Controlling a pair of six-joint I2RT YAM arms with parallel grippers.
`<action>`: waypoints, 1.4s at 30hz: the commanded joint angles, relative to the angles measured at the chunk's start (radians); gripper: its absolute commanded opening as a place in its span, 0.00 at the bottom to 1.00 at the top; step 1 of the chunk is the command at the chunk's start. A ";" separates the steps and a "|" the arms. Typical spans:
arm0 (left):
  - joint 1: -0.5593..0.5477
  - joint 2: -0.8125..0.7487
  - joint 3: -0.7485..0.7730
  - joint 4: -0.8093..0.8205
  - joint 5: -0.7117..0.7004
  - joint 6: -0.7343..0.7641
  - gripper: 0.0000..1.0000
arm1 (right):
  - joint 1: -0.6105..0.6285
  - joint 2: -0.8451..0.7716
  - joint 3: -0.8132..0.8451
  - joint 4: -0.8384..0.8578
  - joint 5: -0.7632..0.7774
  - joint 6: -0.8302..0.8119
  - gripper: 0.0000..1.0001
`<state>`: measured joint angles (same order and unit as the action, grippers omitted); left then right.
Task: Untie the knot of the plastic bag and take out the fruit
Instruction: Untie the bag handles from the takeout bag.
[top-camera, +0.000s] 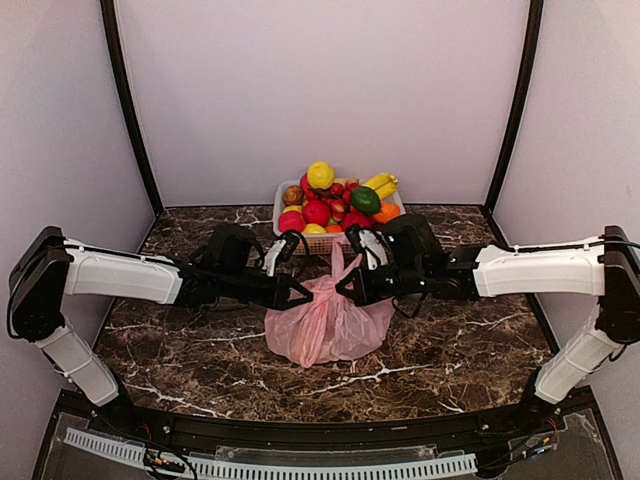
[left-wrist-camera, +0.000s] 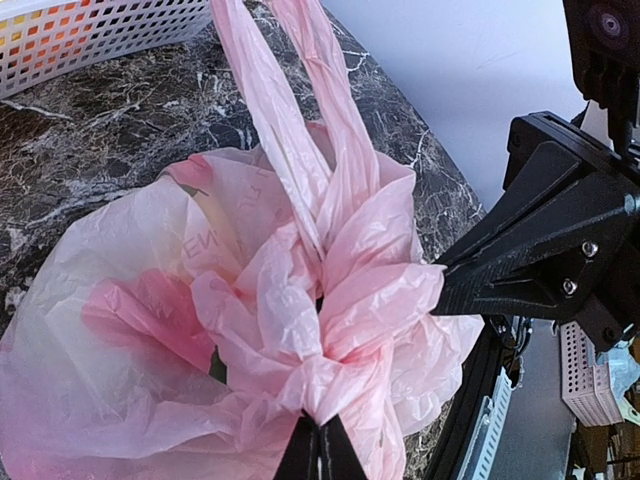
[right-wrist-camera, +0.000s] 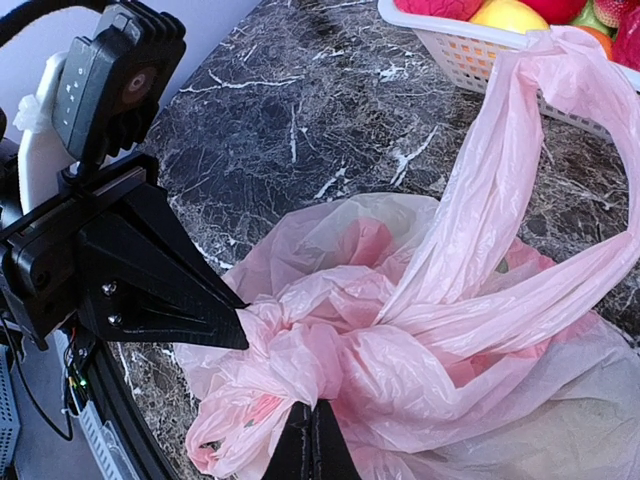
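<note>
Plastic bag: pink translucent film, set on the dark marble tabletop between the two arms, just in front of the white basket.
Knot: a twisted bunch of film at the bag's top, seen tied; also viewed from the right wrist.
Handle loops: drawn up and away from the knot toward the basket; in the right wrist view one loop is seen reaching the basket rim.
Left gripper: jaws closed, pink film pinched at the left side of the knot; its own fingertips are seen pressed together on the film.
Right gripper: jaws closed, film nipped at the opposite side of the knot; its fingertips are pressed together.
Spacing: the two gripper tips are held near each other, with the knot between them.
Fruit: none can be told apart through the film.
Basket load: coloured toy fruit is heaped above the rim.
</note>
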<state>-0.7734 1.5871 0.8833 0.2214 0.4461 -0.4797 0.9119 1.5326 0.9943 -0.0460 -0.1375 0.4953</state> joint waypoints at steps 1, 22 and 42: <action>0.001 -0.017 -0.029 0.046 0.029 -0.023 0.01 | 0.003 -0.007 0.007 0.013 -0.001 0.009 0.00; -0.012 -0.013 -0.035 0.065 0.044 -0.025 0.01 | -0.005 0.104 0.219 -0.169 0.054 -0.102 0.68; -0.015 -0.047 0.001 -0.054 -0.034 0.025 0.02 | -0.004 0.123 0.182 -0.152 0.005 -0.090 0.04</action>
<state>-0.7837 1.5829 0.8627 0.2268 0.4347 -0.4820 0.9092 1.6611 1.1934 -0.2157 -0.1165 0.3985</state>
